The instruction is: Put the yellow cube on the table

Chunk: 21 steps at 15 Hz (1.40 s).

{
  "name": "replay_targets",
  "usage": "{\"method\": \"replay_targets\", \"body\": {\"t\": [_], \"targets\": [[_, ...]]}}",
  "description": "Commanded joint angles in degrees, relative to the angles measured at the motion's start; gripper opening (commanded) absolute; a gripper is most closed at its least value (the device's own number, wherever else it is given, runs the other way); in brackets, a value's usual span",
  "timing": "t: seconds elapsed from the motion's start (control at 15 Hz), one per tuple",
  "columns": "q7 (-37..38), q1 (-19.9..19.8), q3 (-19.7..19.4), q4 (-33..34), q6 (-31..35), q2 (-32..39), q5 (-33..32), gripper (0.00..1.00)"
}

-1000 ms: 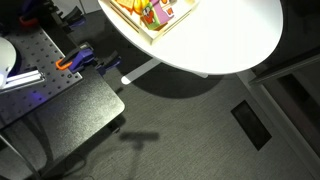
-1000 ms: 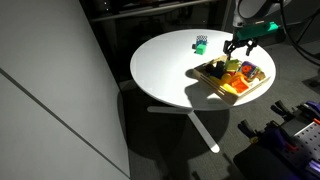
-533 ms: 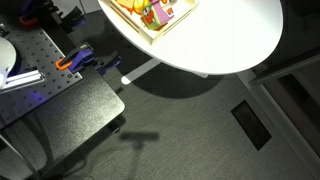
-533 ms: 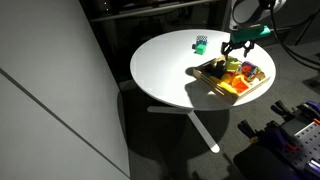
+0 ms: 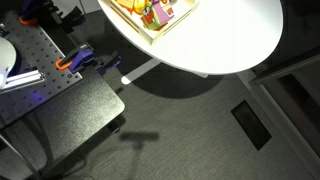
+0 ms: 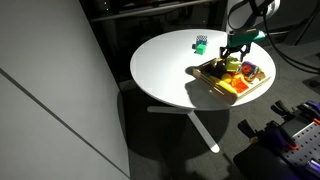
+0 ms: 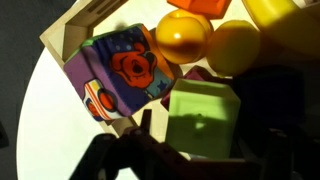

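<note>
The yellow cube (image 7: 203, 118) is a pale yellow-green block lying in the wooden tray (image 6: 215, 82) among other toys; it also shows in an exterior view (image 6: 232, 65). My gripper (image 6: 235, 52) hangs just above the tray, straight over the cube. In the wrist view the gripper (image 7: 205, 150) is open, with one dark finger on each side of the cube and a gap of tray showing at the left finger. The round white table (image 6: 165, 70) holds the tray near its edge; its top also shows in an exterior view (image 5: 230, 35).
A purple patterned block (image 7: 115, 70) and two yellow balls (image 7: 183, 38) crowd the cube in the tray (image 5: 150, 32). A small green object (image 6: 201, 42) stands on the table behind the tray. A grey perforated plate (image 5: 35, 60) and clamps sit beside the table.
My gripper has dropped a little lower and shifted slightly towards the tray's middle. The toys have not moved.
</note>
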Motion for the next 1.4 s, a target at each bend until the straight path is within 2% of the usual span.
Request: {"method": "replay_targets", "body": {"t": [0.0,0.13,0.27,0.87,1.33], "targets": [[0.9,1.0,-1.2,2.0,-0.3,1.8,0.6,0.56],[0.4,0.8,-1.3,2.5,-0.9,1.7,0.9,0.4],[0.0,0.4,-1.4,3.2,-1.4,1.0,1.5,0.31],[1.2,-0.8,-3.8,11.3,-1.7,3.0,2.9,0.25],[3.4,-0.5,-4.0,21.7,-2.4,9.2,4.0,0.24]]}}
